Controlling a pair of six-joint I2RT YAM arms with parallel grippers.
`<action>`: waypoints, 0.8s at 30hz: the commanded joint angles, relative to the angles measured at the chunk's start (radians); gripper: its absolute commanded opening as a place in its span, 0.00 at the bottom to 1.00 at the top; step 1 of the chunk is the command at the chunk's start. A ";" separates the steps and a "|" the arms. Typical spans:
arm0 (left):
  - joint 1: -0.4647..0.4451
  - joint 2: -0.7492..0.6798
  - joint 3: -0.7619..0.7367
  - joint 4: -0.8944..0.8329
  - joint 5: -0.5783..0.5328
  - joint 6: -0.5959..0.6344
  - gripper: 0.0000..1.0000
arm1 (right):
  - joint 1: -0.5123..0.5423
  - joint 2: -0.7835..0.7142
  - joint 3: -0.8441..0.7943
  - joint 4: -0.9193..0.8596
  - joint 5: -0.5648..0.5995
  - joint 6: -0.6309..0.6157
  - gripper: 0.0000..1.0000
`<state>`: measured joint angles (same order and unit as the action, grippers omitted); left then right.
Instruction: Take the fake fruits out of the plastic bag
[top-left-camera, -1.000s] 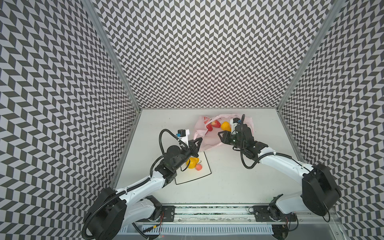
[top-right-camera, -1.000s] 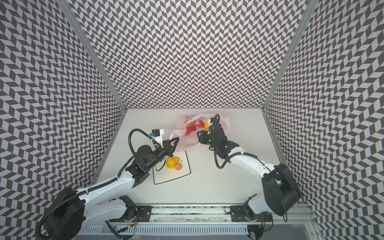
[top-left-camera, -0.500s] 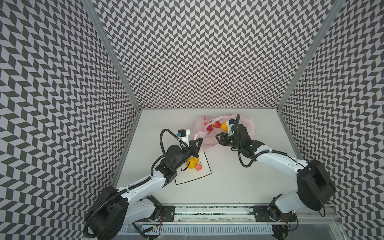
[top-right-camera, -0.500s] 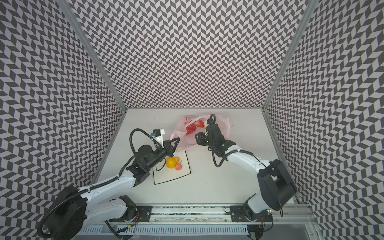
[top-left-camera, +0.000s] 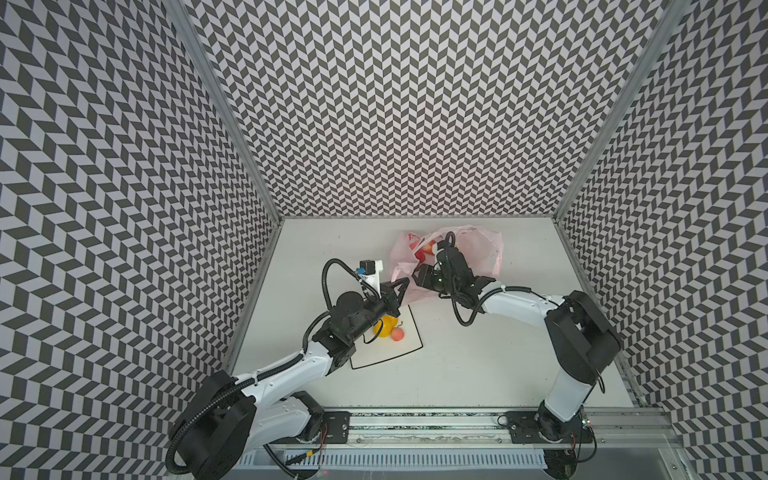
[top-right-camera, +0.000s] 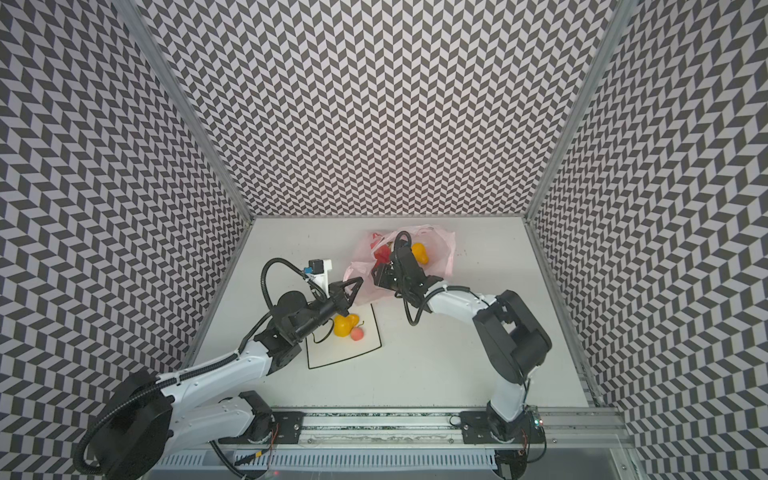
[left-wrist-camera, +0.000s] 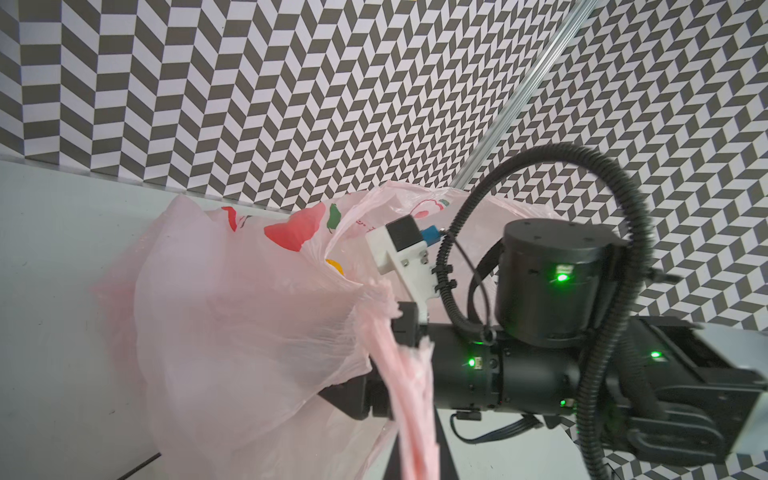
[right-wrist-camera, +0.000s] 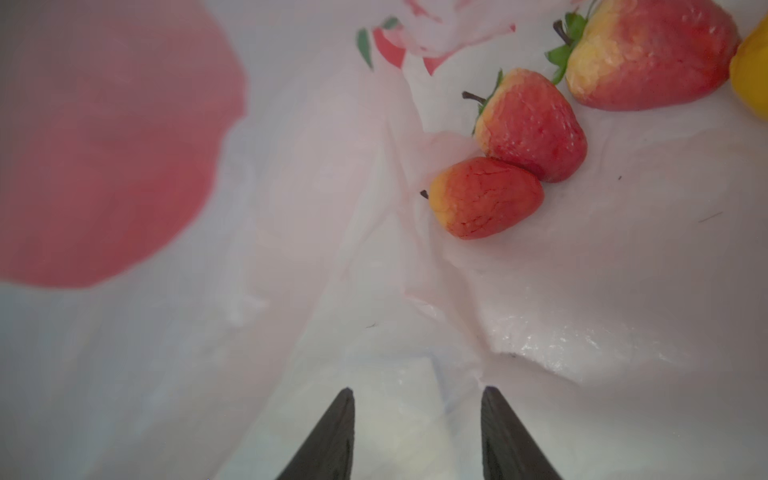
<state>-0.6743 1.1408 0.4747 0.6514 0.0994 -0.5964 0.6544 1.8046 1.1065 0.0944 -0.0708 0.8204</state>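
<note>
Since a second ago the right gripper (right-wrist-camera: 417, 399) has swung sideways toward the left arm, deeper into the mouth of the plastic bag (top-left-camera: 482, 253). Its jaws have spread and now stand parted, with only the bag's floor showing between them. By contrast the left gripper (top-left-camera: 400, 286) has not shifted. It is clamped on a twisted handle of the bag and holds the mouth up.

Nearest the right gripper is the apple (right-wrist-camera: 486, 197), ahead of its fingertips and off to the side that faces the back wall. It lies on its side, with its long axis roughly across the gripper's line of reach. Its stem end points at a raised fold (right-wrist-camera: 415, 257) of plastic.

Touching the apple from beyond is the near strawberry (right-wrist-camera: 532, 124). Farther on come the far strawberry (right-wrist-camera: 648, 54) and the edge of a yellow pear (right-wrist-camera: 752, 75).

That fold runs alongside the straight path ahead of the jaws. I judge the reach must bend toward the apple's side without dragging the film over it. The right arm is plainly the nearer one, and the left is occupied with the handle.

Under the left arm's wrist, on the plate (top-left-camera: 386, 355), the other pear (top-left-camera: 384, 326) and the peach (top-left-camera: 398, 333) lie just beside each other, already out.
</note>
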 joint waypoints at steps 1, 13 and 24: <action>-0.007 -0.012 0.004 0.038 0.007 -0.011 0.00 | 0.008 0.058 0.047 0.105 0.024 0.137 0.52; -0.009 -0.037 0.004 0.022 0.032 -0.009 0.00 | 0.009 0.232 0.149 0.212 -0.013 0.436 0.64; -0.008 -0.075 0.008 -0.025 0.071 0.022 0.00 | 0.011 0.350 0.212 0.231 0.035 0.592 0.88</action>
<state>-0.6750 1.0874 0.4747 0.6403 0.1452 -0.5922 0.6590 2.1223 1.2922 0.2722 -0.0635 1.3224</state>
